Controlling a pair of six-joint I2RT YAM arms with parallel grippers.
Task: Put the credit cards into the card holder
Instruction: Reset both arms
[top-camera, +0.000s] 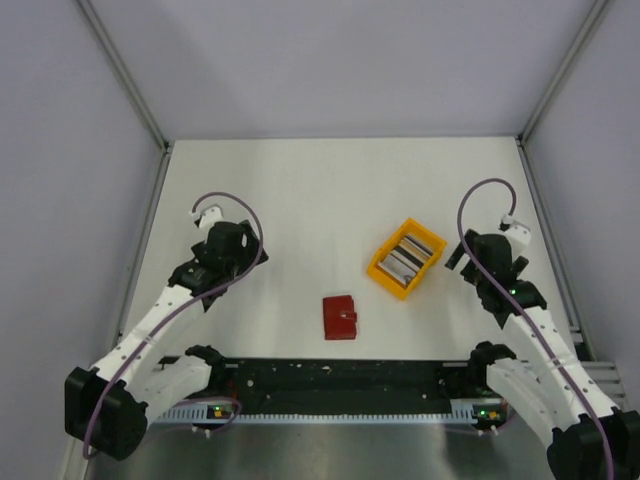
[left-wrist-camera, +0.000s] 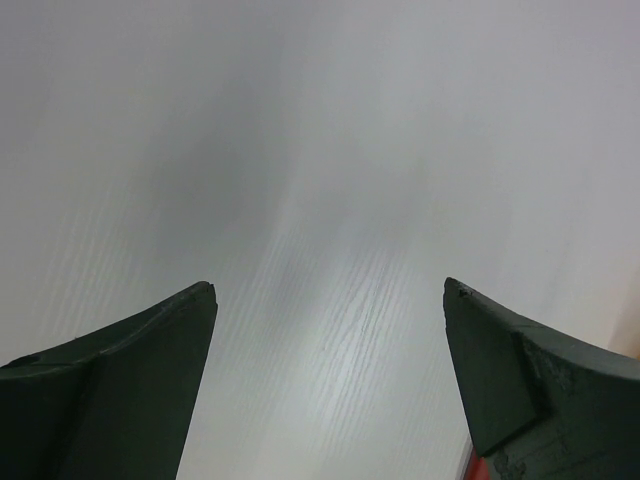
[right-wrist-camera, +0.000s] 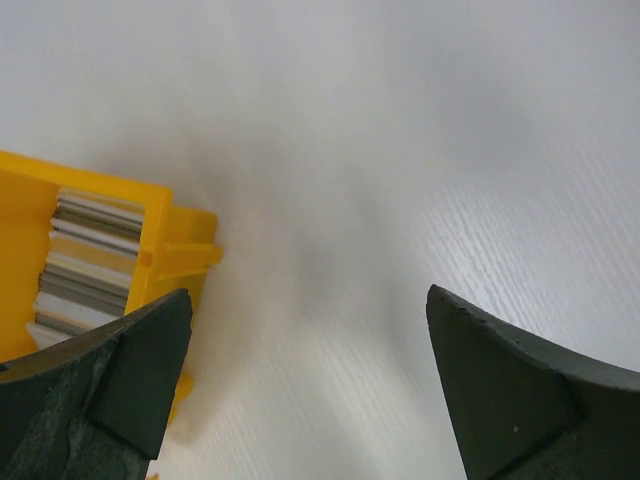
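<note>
Card holder lies closed on the white bench between the two arms in the overhead view, with the credit cards stacked on edge in a yellow bin just beyond it to the right. Left wrist view: left jaws spread wide over bare bench, a red sliver at the frame's bottom edge. Right wrist view: right jaws equally wide apart, with bin and cards beside the left-hand finger, outside the gap.

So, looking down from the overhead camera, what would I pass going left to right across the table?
left pincer, open → dark red card holder → yellow bin with the credit cards inside → right pincer, open
</note>
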